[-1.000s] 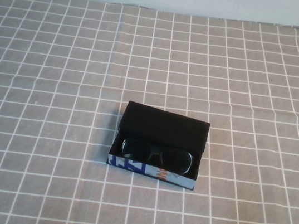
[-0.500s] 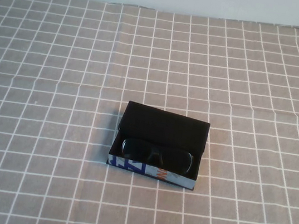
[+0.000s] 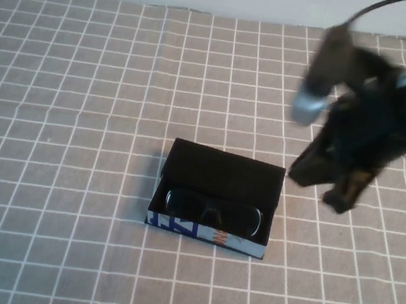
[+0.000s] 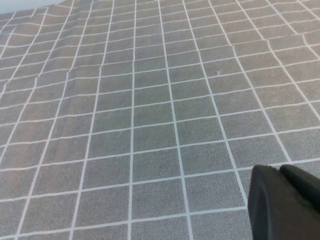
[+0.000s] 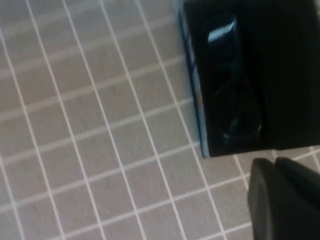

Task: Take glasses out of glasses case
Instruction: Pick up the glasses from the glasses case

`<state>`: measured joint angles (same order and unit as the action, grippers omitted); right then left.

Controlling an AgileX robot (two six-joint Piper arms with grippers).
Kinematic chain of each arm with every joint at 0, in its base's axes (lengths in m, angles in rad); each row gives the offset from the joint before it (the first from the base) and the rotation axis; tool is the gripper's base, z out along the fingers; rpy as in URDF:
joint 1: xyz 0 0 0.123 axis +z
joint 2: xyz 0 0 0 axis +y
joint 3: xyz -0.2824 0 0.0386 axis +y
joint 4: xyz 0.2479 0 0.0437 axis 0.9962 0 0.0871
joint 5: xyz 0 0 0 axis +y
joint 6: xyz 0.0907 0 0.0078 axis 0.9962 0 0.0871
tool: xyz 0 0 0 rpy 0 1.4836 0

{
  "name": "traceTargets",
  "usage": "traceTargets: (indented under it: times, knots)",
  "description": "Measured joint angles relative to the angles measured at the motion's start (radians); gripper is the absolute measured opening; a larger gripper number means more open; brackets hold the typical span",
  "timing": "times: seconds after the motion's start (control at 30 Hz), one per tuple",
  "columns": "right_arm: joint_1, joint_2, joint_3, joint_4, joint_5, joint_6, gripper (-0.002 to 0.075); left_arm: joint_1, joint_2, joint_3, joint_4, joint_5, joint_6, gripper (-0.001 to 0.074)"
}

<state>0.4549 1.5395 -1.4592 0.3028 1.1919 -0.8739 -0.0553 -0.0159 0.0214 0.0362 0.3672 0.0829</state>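
We're seeing the glasses case [image 3: 216, 198] sitting open on the checked desk [image 3: 73, 102], flap lid folded back. The glasses [image 3: 213, 211] are lying inside it, lenses up. Right tool [image 3: 325, 182] is hovering just beside the case's right end, above the desk, fingers spread apart, gripping nothing. Left tool [image 4: 285, 202] is over bare cloth; it's closed, holding nothing.
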Motion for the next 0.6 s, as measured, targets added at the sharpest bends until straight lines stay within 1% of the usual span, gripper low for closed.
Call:
traceTargets:
  times: [0.13,0.3,0.4,0.47,0.53,0.6]
  knots:
    - [0.11,0.164,-0.099,-0.144,0.026,0.044,-0.0018,0.0,0.0,0.0,0.0,0.0,0.0,-0.0004]
    - [0.226,0.316,-0.165,-0.297,0.03,0.113,-0.0018,0.0,0.0,0.0,0.0,0.0,0.0,-0.0004]
    - [0.257,0.386,-0.196,-0.364,0.03,0.178,-0.0017,0.0,0.0,0.0,0.0,0.0,0.0,-0.0004]
    - [0.259,0.415,-0.209,-0.375,0.03,0.199,-0.0008,0.0,0.0,0.0,0.0,0.0,0.0,-0.0004]
    - [0.259,0.435,-0.214,-0.358,0.017,0.201,0.0026,0.0,0.0,0.0,0.0,0.0,0.0,-0.0005]
    - [0.259,0.447,-0.218,-0.327,-0.009,0.203,0.0097,0.0,0.0,0.0,0.0,0.0,0.0,-0.0005]
